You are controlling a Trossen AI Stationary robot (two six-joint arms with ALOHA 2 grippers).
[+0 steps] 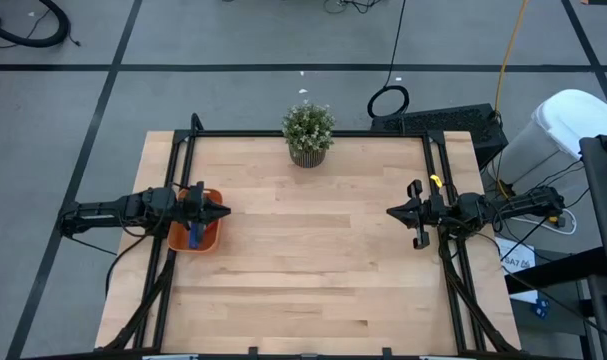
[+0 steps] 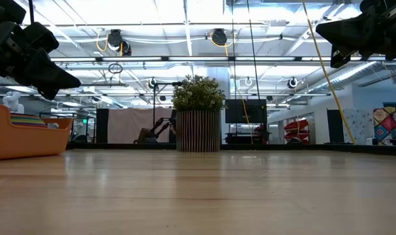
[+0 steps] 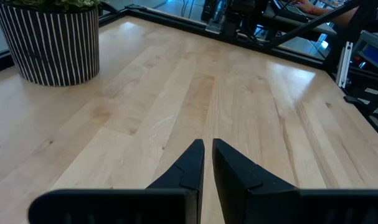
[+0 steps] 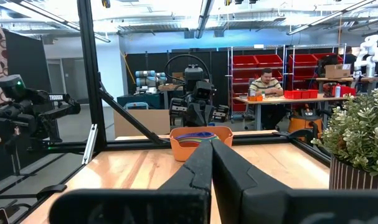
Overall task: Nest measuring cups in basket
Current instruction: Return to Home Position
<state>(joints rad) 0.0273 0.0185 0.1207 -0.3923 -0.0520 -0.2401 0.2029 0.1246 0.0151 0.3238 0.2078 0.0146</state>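
The measuring cups (image 1: 194, 236) sat nested in one stack inside the orange basket (image 1: 212, 240), near the left edge of the table (image 1: 313, 270) in the high view, with a blue handle showing. The left gripper (image 1: 223, 211) hung over the basket. The right gripper (image 1: 391, 212) was well apart at the opposite side, and the potted plant (image 1: 308, 132) stood at the far edge.

In the low view, the stack's coloured rims showed just above the basket's wall, and both arms were raised off the table.

The left wrist view showed the left claw's fingers (image 3: 189, 168) drawn narrow, a slit between them, holding nothing.

In the right wrist view, the right claw was likewise pinched together and empty. The basket and cups lay across the table beyond it, and a person (image 4: 266, 84) sat in the room behind.
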